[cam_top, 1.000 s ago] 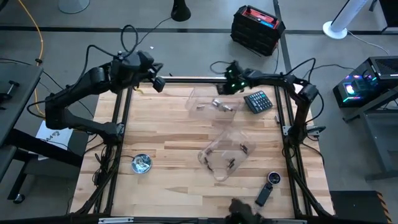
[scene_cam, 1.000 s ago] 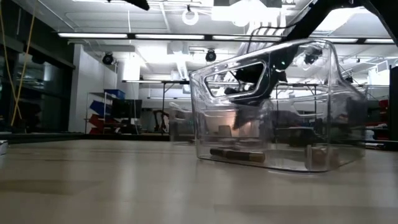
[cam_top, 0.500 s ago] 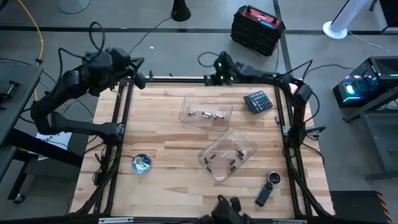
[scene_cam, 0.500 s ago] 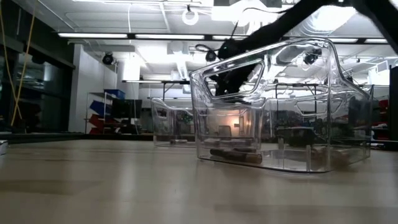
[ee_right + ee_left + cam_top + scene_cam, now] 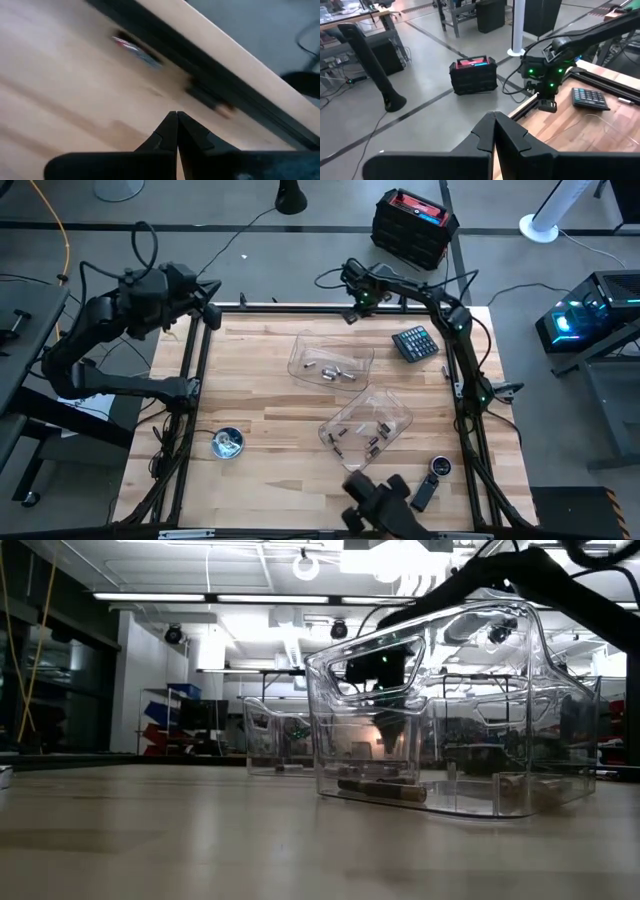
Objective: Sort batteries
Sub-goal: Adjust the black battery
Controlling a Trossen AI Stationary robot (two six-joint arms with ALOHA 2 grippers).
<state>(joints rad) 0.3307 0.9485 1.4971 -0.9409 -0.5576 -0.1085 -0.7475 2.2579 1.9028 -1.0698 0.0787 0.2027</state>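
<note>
Batteries (image 5: 333, 368) are lying sorted in two clear trays mid-table in the high view: silvery ones in the far tray (image 5: 300, 350), dark ones (image 5: 372, 442) in the near tray (image 5: 400, 411). My left gripper (image 5: 213, 315) is hanging past the far-left corner, my right gripper (image 5: 350, 313) over the far edge. Low view: a dark battery (image 5: 380, 788) is resting on the near tray's floor. Both wrist views: my fingers (image 5: 492, 131) are pressing together, holding nothing; likewise the right (image 5: 175, 131).
</note>
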